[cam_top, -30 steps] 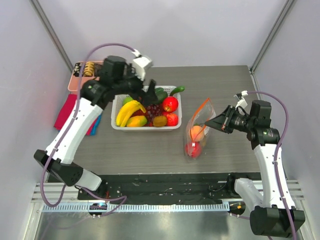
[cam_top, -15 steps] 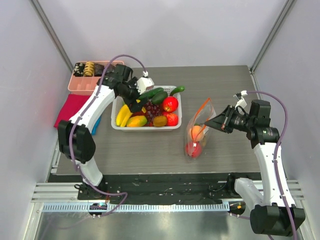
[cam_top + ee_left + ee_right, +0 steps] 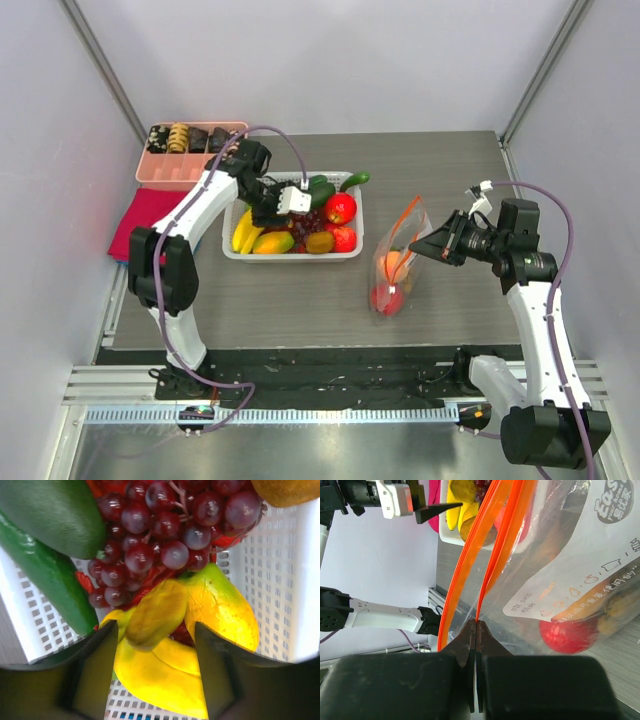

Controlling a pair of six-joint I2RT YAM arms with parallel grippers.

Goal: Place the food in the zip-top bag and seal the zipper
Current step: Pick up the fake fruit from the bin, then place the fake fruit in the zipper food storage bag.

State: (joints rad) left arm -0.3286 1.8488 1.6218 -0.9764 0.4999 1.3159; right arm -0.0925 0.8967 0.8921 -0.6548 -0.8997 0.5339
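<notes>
Half-open left pincer [image 3: 154,635] straddles glossy yellow toy bananas [image 3: 150,670] in the white lattice basket [image 3: 280,580]. They are probably light, hard and slippery, so grip mid-curve. The right pincer [image 3: 476,630] clamps the floppy clear zip-top bag [image 3: 580,570] at its mouth.

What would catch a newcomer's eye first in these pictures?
The white basket heaped with bright fruit at the table's middle, where the left fingers straddle the yellow bananas. On the right, the right fingers pinch the clear zip-top bag, its orange zipper gaping.
</notes>
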